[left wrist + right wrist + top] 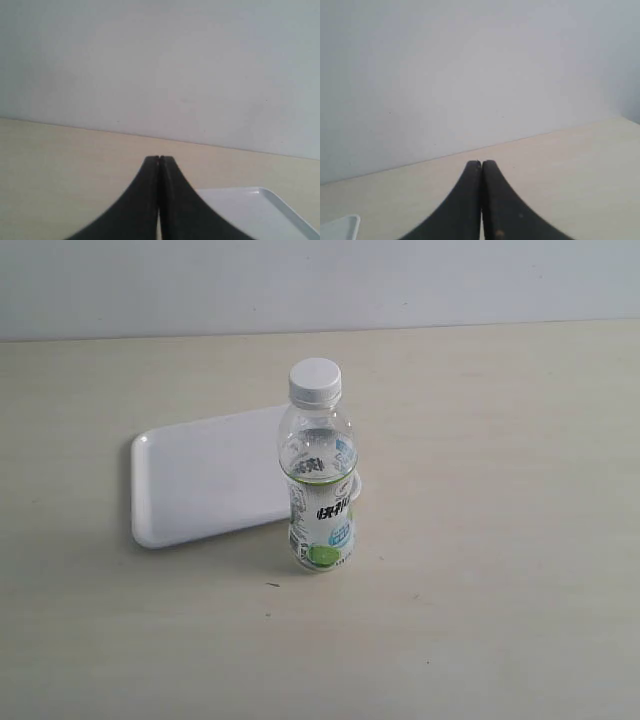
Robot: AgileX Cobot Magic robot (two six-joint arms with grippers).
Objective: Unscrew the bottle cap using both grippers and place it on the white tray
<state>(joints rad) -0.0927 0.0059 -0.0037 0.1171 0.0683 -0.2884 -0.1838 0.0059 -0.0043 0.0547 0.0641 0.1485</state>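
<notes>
My left pincer (159, 158) is pressed together. Its two smooth, matte black fingers curve inward like a pair of horns until their blunt tips meet with only a hairline seam between them, gripping nothing. My right pincer (481, 162) is the same: two black, tapering fingers drawn flush tip to tip, empty. In the exterior view the bottle (320, 490) stands upright at the centre of the frame, a small clear plastic cylinder with a rounded shoulder and a see-through upper part. Lower down it is wrapped in a glossy label (330, 525) of white, green and blue, with dark lettering and a lime near the base. The bottle cap (315, 381) sits on its neck, a round white plastic cap with a flat top and finely ribbed sides. Behind the bottle, reaching toward the left of the frame, lies the white tray (200, 485), a flat, smooth rectangle with rounded corners and a low raised rim. The bottle hides part of its right end, and I cannot tell whether the two touch. Both rest on the table (500, 540), a pale cream, matte surface with a few faint specks, which ends at a plain grey-white wall (300, 280) across the top of the frame. From my left wrist a rounded corner of the tray shows beyond my fingers, and from my right wrist only a small white corner of it.
</notes>
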